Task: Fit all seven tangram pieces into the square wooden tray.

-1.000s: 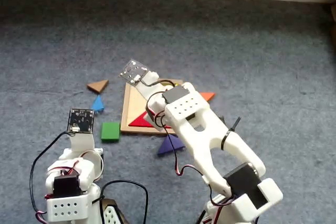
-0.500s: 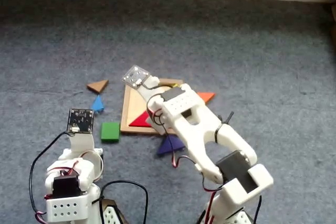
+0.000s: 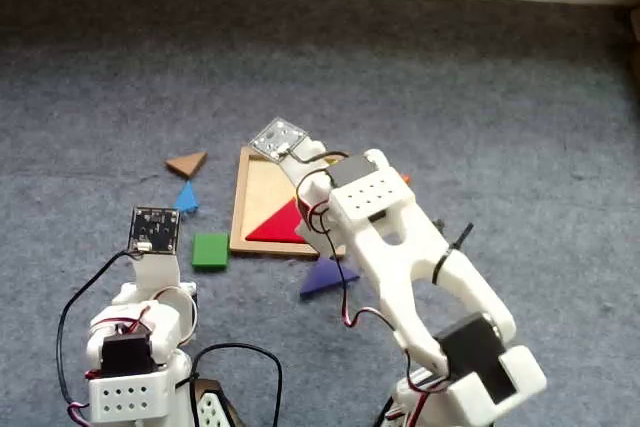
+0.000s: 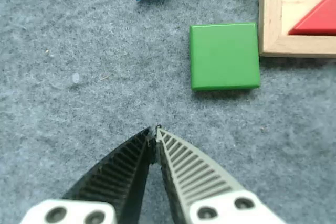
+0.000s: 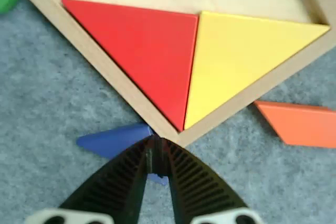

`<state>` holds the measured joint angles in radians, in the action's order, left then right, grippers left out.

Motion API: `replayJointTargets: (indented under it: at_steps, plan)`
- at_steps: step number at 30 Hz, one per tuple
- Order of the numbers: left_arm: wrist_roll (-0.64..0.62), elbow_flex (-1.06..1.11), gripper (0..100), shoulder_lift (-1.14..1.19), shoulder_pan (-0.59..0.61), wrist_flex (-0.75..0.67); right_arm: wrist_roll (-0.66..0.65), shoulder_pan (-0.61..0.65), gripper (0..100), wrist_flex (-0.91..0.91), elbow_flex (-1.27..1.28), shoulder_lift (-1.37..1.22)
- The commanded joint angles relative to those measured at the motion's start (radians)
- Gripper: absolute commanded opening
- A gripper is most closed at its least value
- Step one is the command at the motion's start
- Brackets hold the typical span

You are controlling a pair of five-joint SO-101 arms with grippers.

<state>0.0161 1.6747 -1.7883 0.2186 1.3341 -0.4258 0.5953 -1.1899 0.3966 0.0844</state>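
The square wooden tray (image 3: 242,209) holds a red triangle (image 5: 142,40) and a yellow triangle (image 5: 241,51) side by side. My right gripper (image 5: 156,145) is shut and empty, just outside the tray's corner (image 5: 176,136), over a dark blue triangle (image 5: 113,141). An orange parallelogram (image 5: 304,124) lies on the carpet close by. My left gripper (image 4: 155,129) is shut and empty on the carpet short of the green square (image 4: 224,56), which lies against the tray's edge (image 4: 273,24). A light blue triangle (image 3: 186,197) and a brown triangle (image 3: 186,162) lie left of the tray.
Grey carpet covers the table. The right arm (image 3: 400,247) reaches over the tray's right half and hides it in the high view. Open carpet stretches behind and to the right of the tray.
The right arm has swung to the right and its wrist has pulled back over the tray, so more of the red triangle shows. The left arm has not moved.
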Motion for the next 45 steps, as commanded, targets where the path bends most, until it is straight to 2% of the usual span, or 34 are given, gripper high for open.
replayJointTargets:
  at_steps: [1,8,17,23,30,40,45]
  plan:
    - [0.009,0.021,2,-0.010,0.010,0.005,0.009,-0.005,0.6,-0.061,-0.008,0.222]
    - [0.009,0.021,2,-0.010,0.010,0.005,0.011,-0.019,0.6,-0.067,0.222,0.608]
    - [0.009,0.021,2,-0.010,0.010,0.005,0.015,-0.205,0.6,-0.059,0.470,0.974]
    - [0.009,0.021,2,-0.010,0.010,0.005,0.199,-0.275,0.6,-0.005,0.581,1.029]
    - [0.009,0.021,3,-0.010,0.007,0.005,0.316,-0.371,0.6,0.191,0.734,1.032]
    - [0.012,0.012,3,-0.010,-0.039,0.006,0.405,-0.409,0.6,0.415,0.909,1.032]
    - [0.014,-0.147,3,-0.010,0.045,0.003,0.404,-0.435,0.6,0.466,0.955,1.032]
